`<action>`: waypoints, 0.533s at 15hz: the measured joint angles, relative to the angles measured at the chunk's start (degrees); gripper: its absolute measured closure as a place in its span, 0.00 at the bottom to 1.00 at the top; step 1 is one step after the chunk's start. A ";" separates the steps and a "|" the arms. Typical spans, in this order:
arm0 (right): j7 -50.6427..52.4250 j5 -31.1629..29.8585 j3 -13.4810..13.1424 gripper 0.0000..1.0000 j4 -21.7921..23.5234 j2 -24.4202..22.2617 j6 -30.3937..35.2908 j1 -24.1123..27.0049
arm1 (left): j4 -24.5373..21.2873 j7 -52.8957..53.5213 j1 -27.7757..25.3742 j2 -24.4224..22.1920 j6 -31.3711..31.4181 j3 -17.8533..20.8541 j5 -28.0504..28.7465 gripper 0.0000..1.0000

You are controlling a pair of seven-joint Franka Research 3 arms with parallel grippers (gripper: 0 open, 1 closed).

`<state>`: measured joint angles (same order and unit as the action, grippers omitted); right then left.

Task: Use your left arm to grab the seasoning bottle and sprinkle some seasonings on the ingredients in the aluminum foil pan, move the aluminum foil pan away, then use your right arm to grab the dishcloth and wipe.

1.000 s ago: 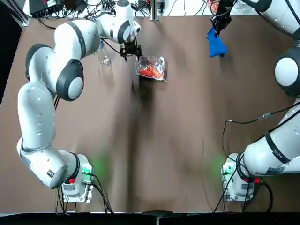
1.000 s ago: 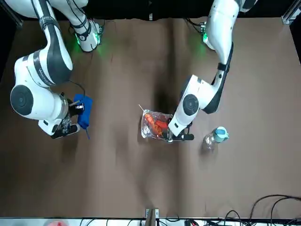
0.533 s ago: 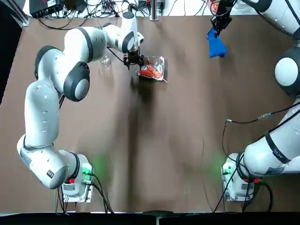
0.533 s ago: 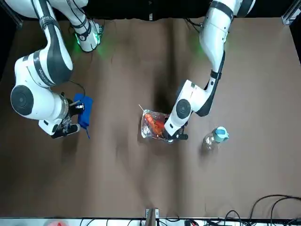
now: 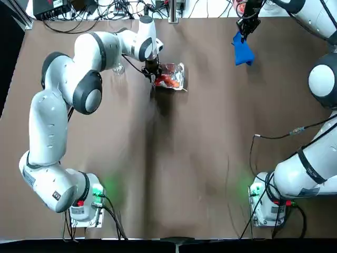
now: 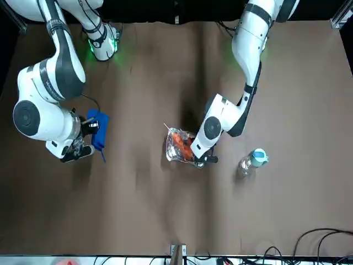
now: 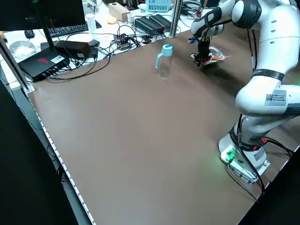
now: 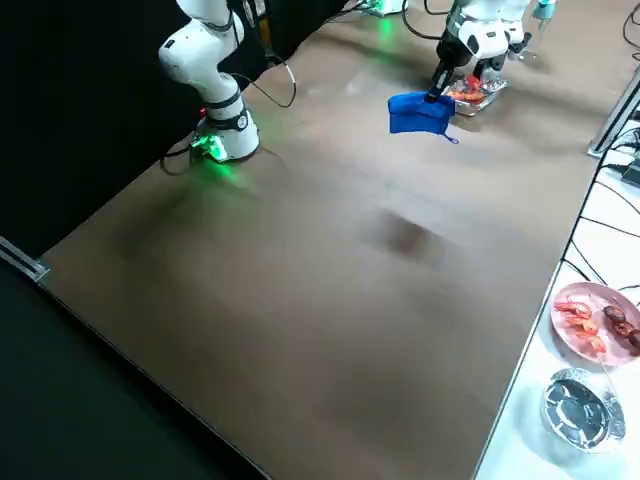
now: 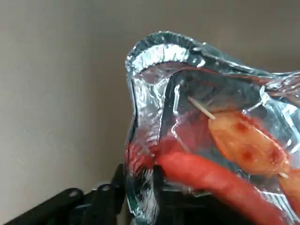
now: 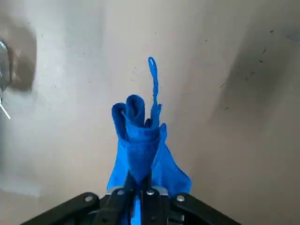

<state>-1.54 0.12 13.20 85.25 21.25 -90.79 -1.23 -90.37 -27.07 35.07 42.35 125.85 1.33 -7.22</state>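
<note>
Foil pan axis: The aluminum foil pan point(image 9: 161, 52) is lying flat near the table's far edge, its slightly longer axis running roughly side to side.
Stick direction: A thin stick point(image 6: 165, 126) is jutting from the pan corner nearest the arm bases on the right arm's side, pointing outward.
Pan contents: Red sausage point(image 9: 215, 180) and orange pieces point(image 9: 248, 143) are resting inside the crinkled walls.
Left gripper: It point(image 9: 139, 173) is reaching down at the pan's left side, its two fingers standing slightly parted and straddling the foil wall, one outside and one inside.
Right gripper: It point(image 10: 139, 180) is hovering to the right of the pan, pinching the blue dishcloth.
Dishcloth direction: The bunched dishcloth point(image 10: 136, 145) is hanging below the fingers, its narrow loop point(image 10: 153, 77) trailing off one end.
Bottle: The clear seasoning bottle point(image 7: 164, 63) with its light-blue cap is standing upright to the left of the pan, apart from it.
Open room: Bare tabletop point(image 5: 205, 142) is stretching between pan and dishcloth, and from the pan back toward the arm bases.
Far edge: Cables point(image 5: 108, 10) are crowding the strip beyond the table's far edge.
</note>
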 joint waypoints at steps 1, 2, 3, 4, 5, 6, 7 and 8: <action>0.00 0.00 0.00 0.93 0.00 0.00 0.01 0.00 | 0.00 -0.06 0.00 0.02 0.00 0.00 -0.01 0.78; 0.00 0.00 0.00 0.93 0.00 0.00 0.01 0.00 | 0.00 -0.09 -0.01 0.02 0.00 0.01 -0.01 0.87; 0.00 0.00 0.00 0.93 0.00 0.00 0.01 0.00 | 0.02 -0.10 -0.01 0.02 0.01 0.01 -0.01 0.95; 0.00 0.00 0.00 0.93 0.00 0.01 0.02 0.00 | 0.05 -0.10 -0.01 0.02 0.00 0.00 -0.01 0.98; 0.00 0.00 0.00 0.93 0.00 0.01 0.03 -0.01 | 0.10 -0.10 -0.01 0.02 0.00 0.01 -0.01 0.98; 0.00 0.00 0.00 0.93 0.00 0.01 0.03 -0.01 | 0.14 -0.10 -0.01 0.02 -0.03 0.01 -0.01 0.98; 0.00 0.00 0.01 0.93 0.01 0.01 0.04 -0.01 | 0.19 -0.10 -0.02 0.01 -0.09 0.01 -0.01 0.98; 0.00 0.00 0.01 0.93 0.01 0.01 0.05 -0.01 | 0.24 -0.10 -0.02 0.00 -0.24 0.01 -0.01 0.98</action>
<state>-1.54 0.13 13.21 85.26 21.26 -90.74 -1.24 -90.13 -27.17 35.06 42.35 125.61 1.35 -7.23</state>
